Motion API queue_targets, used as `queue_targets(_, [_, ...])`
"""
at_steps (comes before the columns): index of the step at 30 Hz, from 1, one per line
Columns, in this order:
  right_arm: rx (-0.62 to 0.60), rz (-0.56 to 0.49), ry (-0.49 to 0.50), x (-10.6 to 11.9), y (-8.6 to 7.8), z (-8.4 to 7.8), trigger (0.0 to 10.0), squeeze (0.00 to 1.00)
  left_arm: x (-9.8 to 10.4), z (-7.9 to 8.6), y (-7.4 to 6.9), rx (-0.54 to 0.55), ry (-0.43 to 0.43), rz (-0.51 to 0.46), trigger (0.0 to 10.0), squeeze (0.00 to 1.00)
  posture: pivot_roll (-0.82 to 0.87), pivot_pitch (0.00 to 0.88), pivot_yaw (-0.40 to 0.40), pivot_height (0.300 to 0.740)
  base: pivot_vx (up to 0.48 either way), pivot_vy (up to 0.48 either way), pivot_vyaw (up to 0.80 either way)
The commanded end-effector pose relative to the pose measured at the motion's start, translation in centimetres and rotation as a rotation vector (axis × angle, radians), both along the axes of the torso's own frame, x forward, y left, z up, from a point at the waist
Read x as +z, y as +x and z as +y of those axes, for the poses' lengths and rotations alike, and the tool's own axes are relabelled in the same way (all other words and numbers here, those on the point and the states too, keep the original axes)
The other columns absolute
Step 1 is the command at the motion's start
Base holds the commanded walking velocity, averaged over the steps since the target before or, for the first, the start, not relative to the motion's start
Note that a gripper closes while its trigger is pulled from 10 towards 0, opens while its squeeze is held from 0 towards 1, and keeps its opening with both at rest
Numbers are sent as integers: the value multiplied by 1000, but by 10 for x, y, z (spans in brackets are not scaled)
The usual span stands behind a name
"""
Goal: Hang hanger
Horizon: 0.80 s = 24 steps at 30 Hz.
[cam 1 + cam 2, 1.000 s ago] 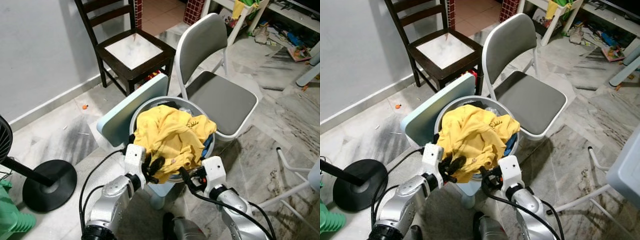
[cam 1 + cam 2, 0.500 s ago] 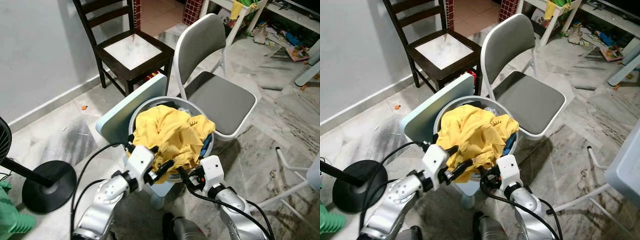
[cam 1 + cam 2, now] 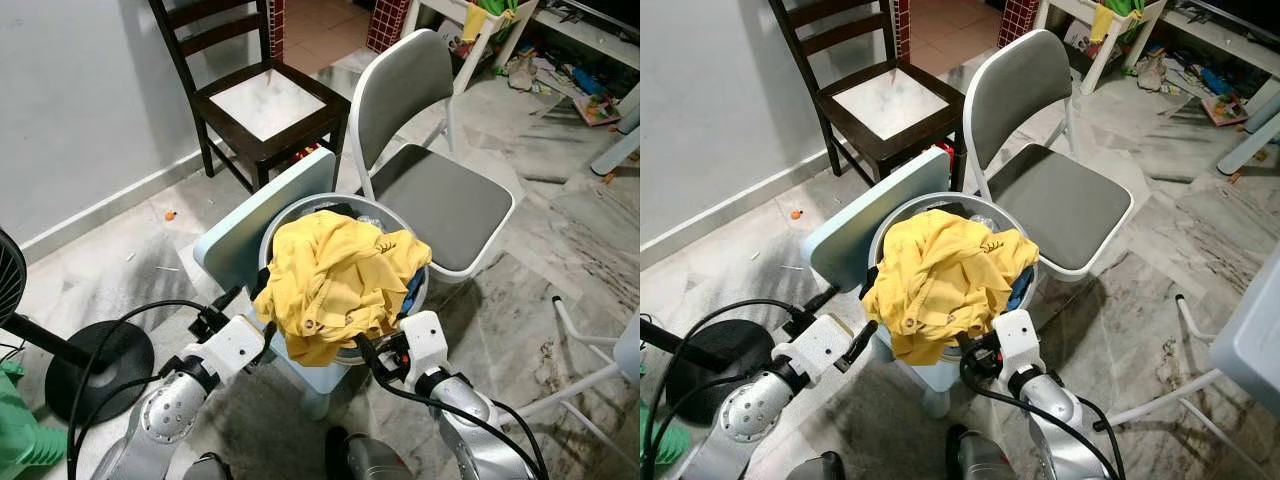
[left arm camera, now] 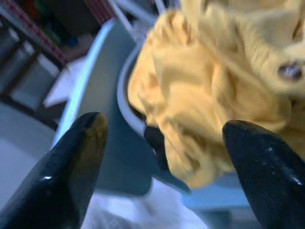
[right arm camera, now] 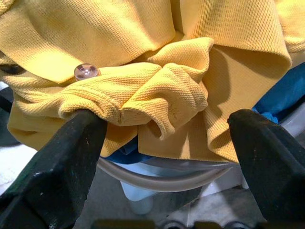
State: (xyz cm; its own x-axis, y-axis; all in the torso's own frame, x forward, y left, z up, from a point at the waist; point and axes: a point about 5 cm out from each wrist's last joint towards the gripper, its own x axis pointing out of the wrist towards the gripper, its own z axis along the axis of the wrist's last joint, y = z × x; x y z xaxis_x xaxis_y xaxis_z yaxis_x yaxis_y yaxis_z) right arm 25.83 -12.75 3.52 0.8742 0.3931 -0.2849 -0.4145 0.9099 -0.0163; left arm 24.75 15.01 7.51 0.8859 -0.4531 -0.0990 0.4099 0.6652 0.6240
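- The right gripper (image 3: 372, 352) sits low at the near rim of the basket (image 3: 424, 285), its fingers spread wide apart with nothing between them; in its wrist view the two fingertips (image 5: 71, 143) frame a bunched fold of the shirt (image 5: 157, 95) and a small button (image 5: 86, 71).
- The left gripper (image 3: 862, 338) is out to the robot's left of the basket, just beside the hanging shirt edge. Its fingers (image 4: 71, 157) stand well apart and hold nothing; the wrist view looks between them at the shirt and the basket rim.
- A black cable (image 3: 110, 335) loops over the left arm.
- The yellow shirt (image 3: 340, 280) lies crumpled on top of the grey round basket, spilling over the near rim. Some blue cloth (image 3: 413, 288) shows at the right edge beneath it.
- No hanger can be made out; whether one lies under the shirt cannot be told.
- The basket rests on a pale blue stool (image 3: 320, 378), and a pale blue panel (image 3: 250, 225) leans against the basket's left side.
- At far left a fan base (image 3: 95, 365) stands on the marble floor (image 3: 560, 240).
- Just behind the basket stands a grey folding chair (image 3: 440, 195) with a white frame.
- Farther back, by the wall, stands a dark wooden chair (image 3: 260, 100).
- Clutter (image 3: 585, 95) lies on the floor at far right.
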Motion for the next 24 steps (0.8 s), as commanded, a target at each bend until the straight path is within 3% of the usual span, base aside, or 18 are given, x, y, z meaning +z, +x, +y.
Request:
queue_targets(1, [-6,19,-11,-5,-3,-3,10000,145,4,-12,-1,-56,8,-36,10000,1000,-77,204,-95,740,0,0,0])
queue_targets(4, [-7,19,-10,-5,-2,-3,10000,145,13,-14,10,-39,0,-78,10000,1000,-83,202,-91,740,0,0,0])
queue_targets(10, [-13,19,-8,-6,-3,-3,10000,145,27,-3,41,42,-9,-131,10000,1000,-90,196,-88,740,0,0,0])
queue_targets(15, [-13,18,-7,-6,-3,-2,10000,141,36,-2,72,67,-60,-95,10000,1000,-90,194,-88,740,0,0,0])
queue_targets(17, [-13,18,-6,-6,-2,-1,10000,141,39,-4,77,58,-73,-93,10000,1000,-95,193,-88,740,0,0,0])
queue_targets(18, [-13,16,-6,-6,-2,-1,10000,145,43,-8,84,55,-134,-68,10000,0,-101,191,-86,740,0,0,0])
queue_targets(20, [-16,15,-6,-6,-2,-1,10000,145,48,-13,90,41,-195,-51,10000,0,-104,191,-85,740,0,0,0])
queue_targets(24, [-27,14,-8,-6,-4,-4,10000,141,53,-30,92,-49,-236,-44,10000,0,-115,195,-78,740,0,0,0])
